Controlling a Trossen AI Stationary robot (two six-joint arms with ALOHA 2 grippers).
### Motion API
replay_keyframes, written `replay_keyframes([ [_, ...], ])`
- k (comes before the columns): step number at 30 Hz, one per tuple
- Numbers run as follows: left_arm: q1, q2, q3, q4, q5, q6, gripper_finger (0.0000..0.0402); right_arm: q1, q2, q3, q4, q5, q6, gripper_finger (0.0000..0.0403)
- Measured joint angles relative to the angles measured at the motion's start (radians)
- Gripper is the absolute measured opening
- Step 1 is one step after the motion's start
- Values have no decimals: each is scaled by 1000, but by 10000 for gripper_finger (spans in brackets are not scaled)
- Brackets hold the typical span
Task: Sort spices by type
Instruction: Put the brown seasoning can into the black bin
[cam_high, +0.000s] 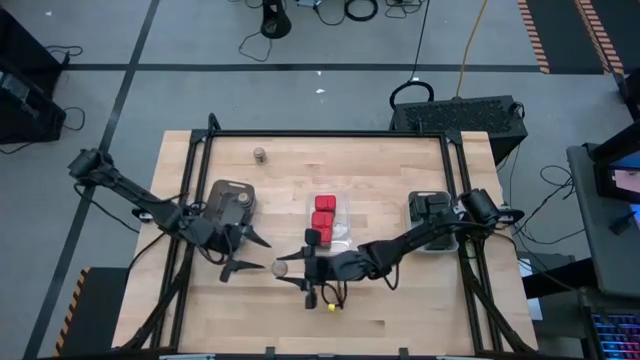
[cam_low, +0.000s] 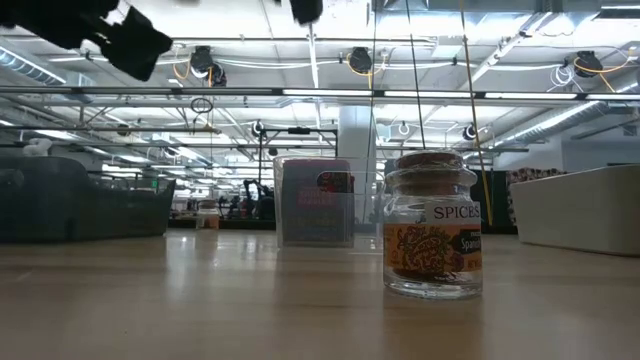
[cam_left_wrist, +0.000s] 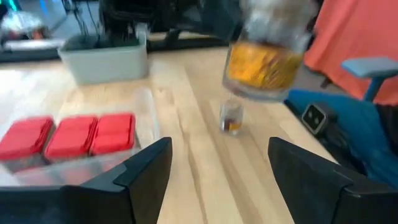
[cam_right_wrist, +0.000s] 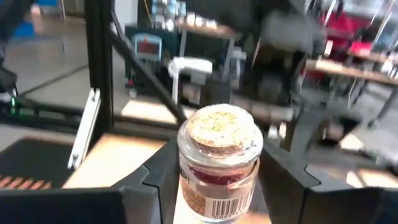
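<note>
Cork-stoppered glass jar (cam_right_wrist: 219, 163) sits clamped between my right claw's (cam_right_wrist: 219, 186) dark fingers. From above, I see it near the wooden desk's (cam_high: 400, 310) front; red boxes (cam_high: 323, 215) fill a clear tray. Left claw (cam_left_wrist: 221, 180): fingers apart, empty.

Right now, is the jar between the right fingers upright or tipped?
Upright: the jar stands cork-up between the right fingers.
</note>
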Motion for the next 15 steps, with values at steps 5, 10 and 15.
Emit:
replay_keyframes([
  [5, -16, -45, 127, -267, -5, -34, 272, -23, 0, 0, -145, -12, 111, 158],
  [10, -27, -1, 330, -473, -60, -108, 272, -56, 0, 0, -226, -90, 221, 160],
  [15, -42, 117, 484, -677, -29, -37, 272, -87, -1, 0, -290, -219, 269, 160],
])
